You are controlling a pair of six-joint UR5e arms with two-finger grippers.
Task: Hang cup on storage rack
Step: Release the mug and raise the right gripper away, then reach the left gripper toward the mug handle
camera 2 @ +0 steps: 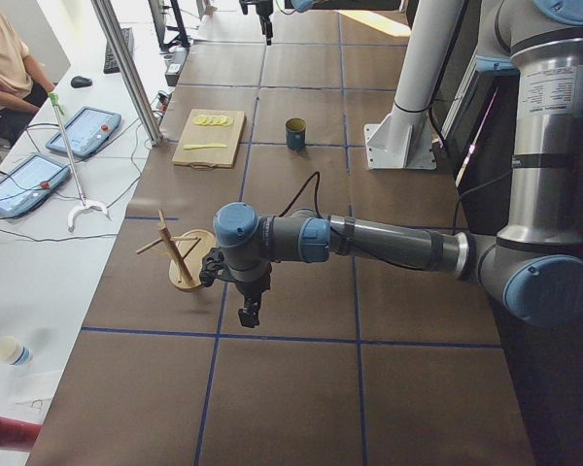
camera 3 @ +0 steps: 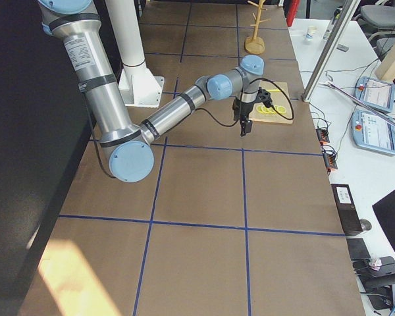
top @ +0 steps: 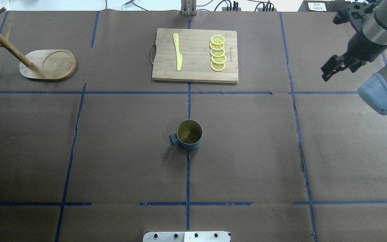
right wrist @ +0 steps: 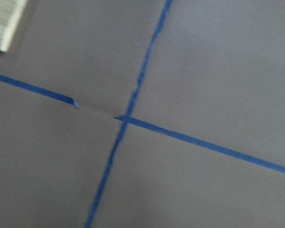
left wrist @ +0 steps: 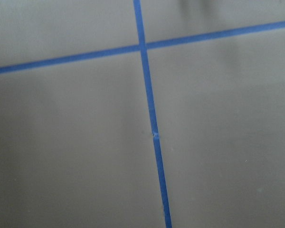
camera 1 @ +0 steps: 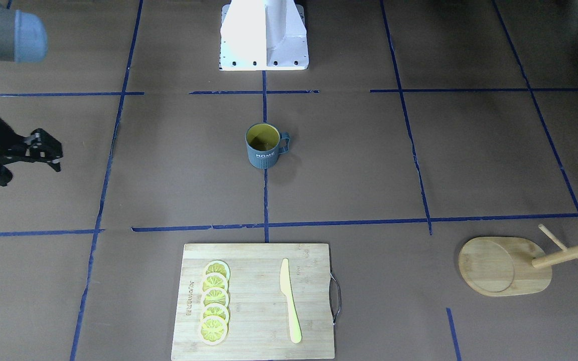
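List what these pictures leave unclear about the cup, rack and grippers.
- Rack: the post top and some pegs are cut off by the overhead view's left edge and the front-facing view's right edge.
- Left gripper: shows only in the exterior left view, small; jaws' state unclear.
- Cup: lettering faces away from the overhead view; unseen in the exterior right view, apparently behind the right arm.
- Wrist views: blurred, with no cup, rack or jaws.

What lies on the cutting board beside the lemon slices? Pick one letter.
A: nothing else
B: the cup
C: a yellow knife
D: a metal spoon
C: a yellow knife lies flat on the cutting board, next to the row of lemon slices, while the cup stands apart from the board at mid-table.
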